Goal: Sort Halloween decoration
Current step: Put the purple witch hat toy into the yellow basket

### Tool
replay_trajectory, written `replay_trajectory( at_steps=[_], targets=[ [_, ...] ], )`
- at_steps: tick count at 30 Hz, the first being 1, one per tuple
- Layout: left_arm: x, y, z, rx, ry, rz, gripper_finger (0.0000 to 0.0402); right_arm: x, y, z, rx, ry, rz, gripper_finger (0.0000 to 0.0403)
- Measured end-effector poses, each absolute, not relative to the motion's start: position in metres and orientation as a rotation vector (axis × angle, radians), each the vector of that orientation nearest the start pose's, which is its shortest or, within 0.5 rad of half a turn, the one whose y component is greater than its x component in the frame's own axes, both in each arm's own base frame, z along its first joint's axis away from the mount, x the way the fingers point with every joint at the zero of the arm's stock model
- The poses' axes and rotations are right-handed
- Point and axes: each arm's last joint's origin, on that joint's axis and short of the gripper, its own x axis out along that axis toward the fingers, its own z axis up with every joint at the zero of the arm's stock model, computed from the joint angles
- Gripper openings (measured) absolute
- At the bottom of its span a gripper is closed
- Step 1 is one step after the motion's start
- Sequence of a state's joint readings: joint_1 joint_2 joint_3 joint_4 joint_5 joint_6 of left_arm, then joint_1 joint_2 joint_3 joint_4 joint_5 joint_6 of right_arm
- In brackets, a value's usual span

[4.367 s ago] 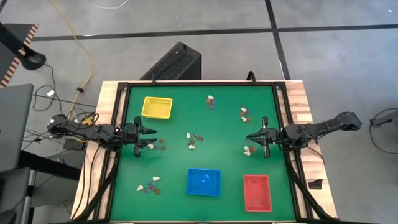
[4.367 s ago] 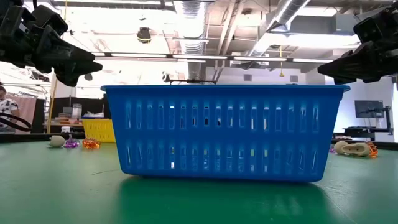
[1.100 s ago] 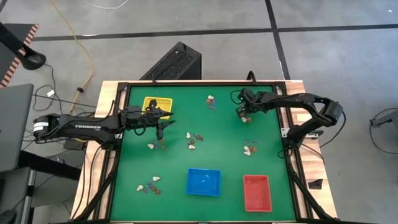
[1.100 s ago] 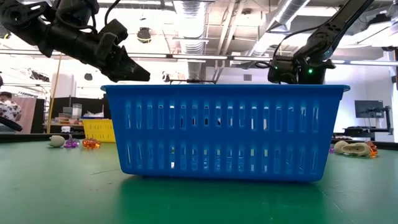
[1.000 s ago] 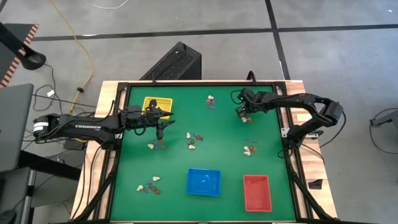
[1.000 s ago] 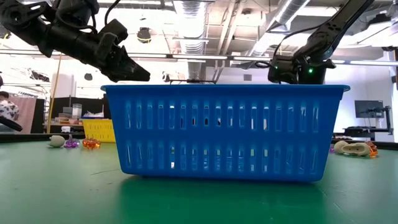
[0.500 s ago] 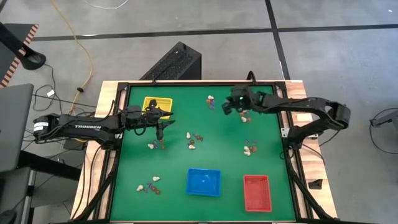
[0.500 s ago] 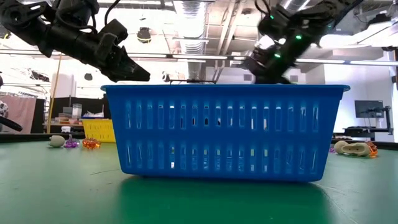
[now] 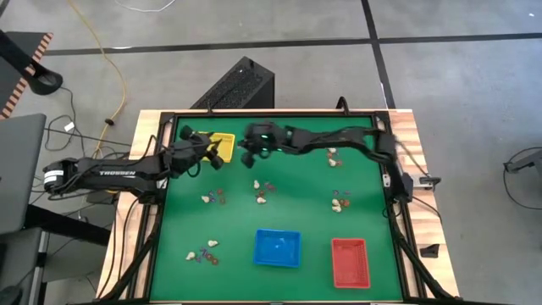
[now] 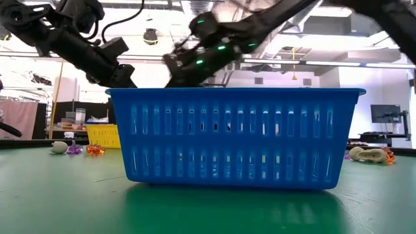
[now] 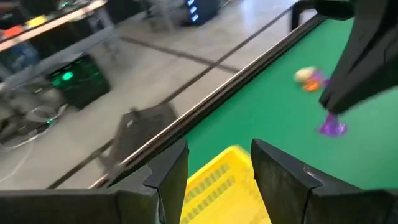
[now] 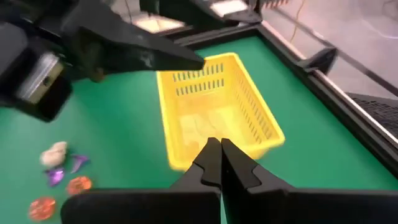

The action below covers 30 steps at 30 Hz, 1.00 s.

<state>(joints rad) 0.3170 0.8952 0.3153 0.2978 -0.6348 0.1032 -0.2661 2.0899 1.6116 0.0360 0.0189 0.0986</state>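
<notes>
The Halloween decoration lies in small clusters of whitish, purple and orange trinkets (image 9: pixel 212 198) (image 9: pixel 264 190) (image 9: pixel 340 202) (image 9: pixel 203 252) (image 9: pixel 332 155) on the green table. My left gripper (image 11: pixel 217 163) stands open above the yellow tray (image 9: pixel 225 144) at the far left, with nothing between its fingers. My right gripper (image 12: pixel 214 146) reaches across from the right and hovers shut over that tray's right side. In the left wrist view a purple trinket (image 11: pixel 331 126) shows just below my right gripper's tip (image 11: pixel 328 107). Whether it is held or lies on the table, I cannot tell. My right gripper's fingers (image 12: pixel 233 163) are shut tip to tip and slant down over the yellow tray's wall (image 12: pixel 186 155) without touching it. Whether a trinket sits between them I cannot tell, since the fingers hide that spot.
A blue tray (image 9: pixel 278 247) stands at the near middle and fills the low view (image 10: pixel 234 136). A red tray (image 9: pixel 350 261) stands at the near right. The two arms come close together over the yellow tray. A whitish and orange cluster (image 11: pixel 305 77) lies near the far edge.
My right gripper has swept fast from the far-right cluster along the far side toward the table's left, rising a little and rolling, and has come to the yellow tray, still shut. My left gripper has swung toward the far edge over the yellow tray and tipped up nearer to level.
</notes>
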Motion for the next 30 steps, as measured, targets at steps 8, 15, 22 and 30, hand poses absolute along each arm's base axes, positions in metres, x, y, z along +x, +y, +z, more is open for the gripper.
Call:
replay_trajectory(
  at_steps=[8,15,22,30],
  targets=[
    [0.154,0.074,0.209,0.133,0.311,0.969,0.0167,0.522,-0.159,0.224,0.163,0.481,-0.257,0.0026],
    [0.152,0.071,0.21,0.14,0.315,0.884,0.0167,0.537,-0.162,0.208,0.188,0.507,-0.26,0.0044],
    [0.152,0.07,0.208,0.144,0.334,0.84,0.0167,0.533,-0.162,0.213,0.197,0.53,-0.265,0.0095],
    [0.153,0.07,0.208,0.139,0.332,0.818,0.0167,0.501,-0.157,0.257,0.166,0.679,-0.155,0.0162]
  ],
)
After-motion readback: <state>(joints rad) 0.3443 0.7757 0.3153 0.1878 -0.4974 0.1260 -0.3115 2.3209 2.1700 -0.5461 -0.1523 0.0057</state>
